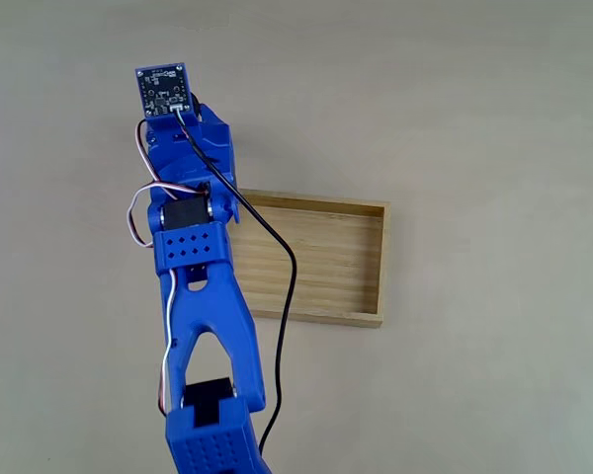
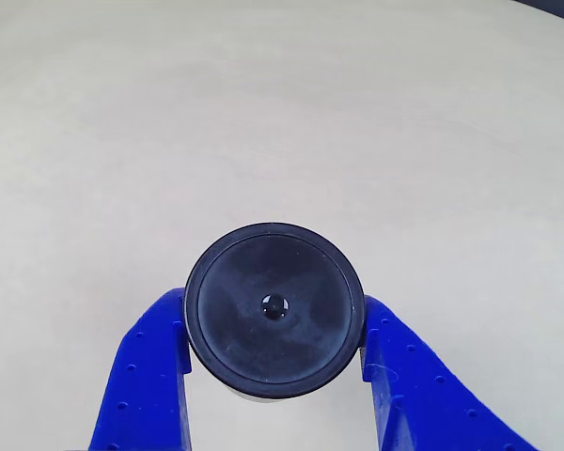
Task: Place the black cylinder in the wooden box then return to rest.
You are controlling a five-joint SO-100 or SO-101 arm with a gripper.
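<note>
Blue gripper (image 2: 274, 343) clasps the black cylinder (image 2: 274, 310) between its two fingers (image 2: 150, 376) above a bare beige surface (image 2: 263, 113), in the other view. In the fixed view, the arm (image 1: 203, 286) and a black cable (image 1: 282, 296) overlap the wooden box's (image 1: 346, 262) near end, hiding gripper and cylinder beneath the wrist.

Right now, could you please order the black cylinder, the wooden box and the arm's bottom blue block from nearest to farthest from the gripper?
1. Black cylinder: between the gripper fingers, in the other view.
2. Wooden box: in the fixed view, right of and below the arm's tip.
3. Bottom blue block: at that picture's lower edge, farthest from the tip.
</note>
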